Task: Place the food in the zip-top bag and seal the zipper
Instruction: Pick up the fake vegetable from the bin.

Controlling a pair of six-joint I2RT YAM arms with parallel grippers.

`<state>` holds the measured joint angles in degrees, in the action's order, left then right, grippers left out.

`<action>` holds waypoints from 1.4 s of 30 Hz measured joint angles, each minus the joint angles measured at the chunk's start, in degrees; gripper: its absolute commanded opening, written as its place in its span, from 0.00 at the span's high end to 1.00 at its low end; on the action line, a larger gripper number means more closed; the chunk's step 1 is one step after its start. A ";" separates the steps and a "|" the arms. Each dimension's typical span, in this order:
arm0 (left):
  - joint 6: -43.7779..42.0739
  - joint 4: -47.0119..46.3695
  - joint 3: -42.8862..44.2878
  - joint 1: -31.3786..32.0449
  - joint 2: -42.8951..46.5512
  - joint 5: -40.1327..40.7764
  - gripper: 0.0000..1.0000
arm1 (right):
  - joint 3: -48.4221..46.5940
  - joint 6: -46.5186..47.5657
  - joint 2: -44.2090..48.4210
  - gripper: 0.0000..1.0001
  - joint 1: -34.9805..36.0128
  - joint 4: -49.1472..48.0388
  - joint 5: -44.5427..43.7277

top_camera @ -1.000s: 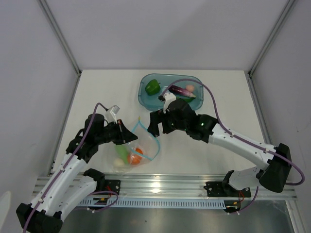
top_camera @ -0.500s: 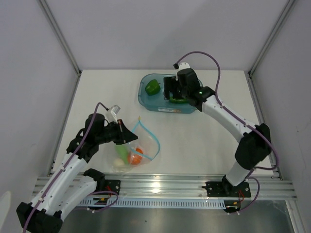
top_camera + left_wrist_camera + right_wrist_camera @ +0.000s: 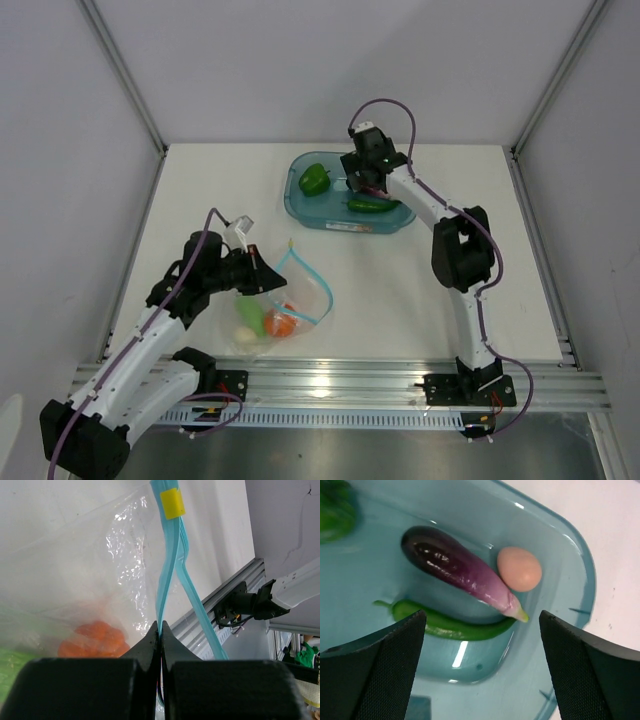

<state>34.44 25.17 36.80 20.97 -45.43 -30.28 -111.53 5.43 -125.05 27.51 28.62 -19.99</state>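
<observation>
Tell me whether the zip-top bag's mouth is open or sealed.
Open. The zipper strips spread apart into a loop on the zip-top bag, and the shut left claw pinches just one of them.

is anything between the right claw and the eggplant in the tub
Nothing visible. The open right claw hangs over the tub with the eggplant bare below it; the egg and a long green vegetable lie beside it, not on top.

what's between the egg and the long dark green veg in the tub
The purple eggplant, its narrow end between egg and dark green vegetable; right wrist view shows it.
</observation>
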 measured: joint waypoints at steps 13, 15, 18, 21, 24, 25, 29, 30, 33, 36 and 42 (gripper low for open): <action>-0.22 -3.63 -1.44 0.00 -4.63 -0.63 1.00 | -2.40 8.83 -7.58 0.12 -2.43 7.67 10.45; -0.22 -3.85 -1.44 0.00 -4.96 -1.03 0.99 | -2.40 9.29 -7.58 0.13 -2.64 8.35 12.59; -0.20 -4.24 -1.44 0.00 -5.09 -1.42 0.99 | -2.32 9.68 -7.58 0.13 -2.89 8.52 14.08; -0.20 -4.59 -1.46 0.00 -5.11 -1.49 1.00 | -1.66 9.68 -7.45 0.13 -3.06 7.93 14.82; -0.20 -4.70 -1.46 0.00 -5.18 -1.53 0.99 | -1.57 9.70 -7.45 0.13 -3.10 7.54 14.40; -0.20 -4.76 -1.49 0.00 -5.18 -1.55 0.99 | -1.57 9.73 -7.45 0.13 -3.10 7.19 14.21; -0.20 -4.98 -1.62 0.00 -5.22 -1.68 1.00 | -1.60 10.21 -7.45 0.13 -3.10 6.05 12.61; -0.20 -5.01 -1.62 0.00 -5.27 -1.68 1.00 | -1.64 10.58 -7.45 0.13 -3.13 5.77 12.09; -0.20 -5.09 -1.62 0.00 -5.64 -1.77 0.99 | -2.32 11.39 -7.63 0.14 -3.23 5.73 11.34; -0.20 -5.25 -1.64 0.00 -6.23 -1.90 0.99 | -4.26 12.20 -8.44 0.16 -3.39 5.70 10.78; -0.22 -5.66 -1.92 0.00 -6.78 -1.92 0.99 | -5.42 12.66 -10.64 0.22 -3.76 3.69 10.58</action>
<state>34.22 19.51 34.87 20.97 -52.21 -32.21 -116.95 18.09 -135.70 23.75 32.32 -9.41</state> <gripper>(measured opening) 0.004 0.789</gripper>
